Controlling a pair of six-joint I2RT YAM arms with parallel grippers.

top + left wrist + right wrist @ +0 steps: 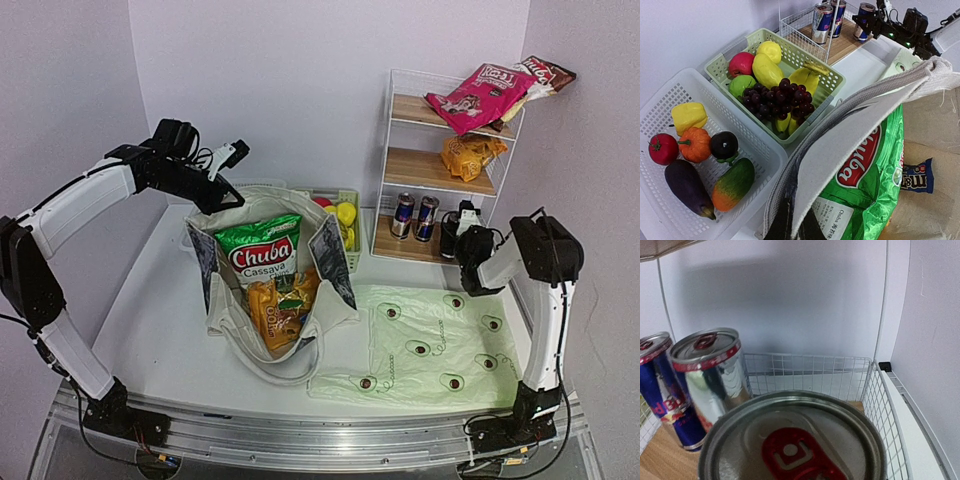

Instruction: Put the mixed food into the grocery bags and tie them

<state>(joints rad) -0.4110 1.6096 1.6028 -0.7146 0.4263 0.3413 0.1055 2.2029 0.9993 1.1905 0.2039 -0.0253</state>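
At the centre of the surface (150, 330) a canvas tote (222, 300) sits open. A green-and-white packet (260, 252) and an orange packet (280, 308) lie inside it. The left wrist view also shows a small blue packet (916, 177) in the tote, at 3 o'clock from the green one. The left end effector (228, 196) is at the tote's 11 o'clock corner, its fingers (782, 225) pressed together on the canvas rim.

At 4 o'clock from the tote, just beside it, a plastic bag (430, 350) printed with avocados lies flat on the surface.

At 1 o'clock, behind the tote, a green basket (840, 82) holds dark grapes (777, 97), yellow fruit (765, 69) and a red apple (741, 63). Seen from the left wrist, a white basket (660, 100) of vegetables sits just beside it at 8 o'clock.

At 2 o'clock from the tote stands a wire rack (388, 120). A pink packet (478, 97) and a brown packet (548, 70) are on its top shelf and a second orange packet (470, 152) is on the middle one. The right end effector (458, 235) is at the drink can (790, 440) on the bottom shelf. The right wrist view looks down on the can's lid and red tab, with two other cans (710, 375) at its 10 o'clock. No fingers show in that view, so I cannot tell whether they are spread or clamped on the can.
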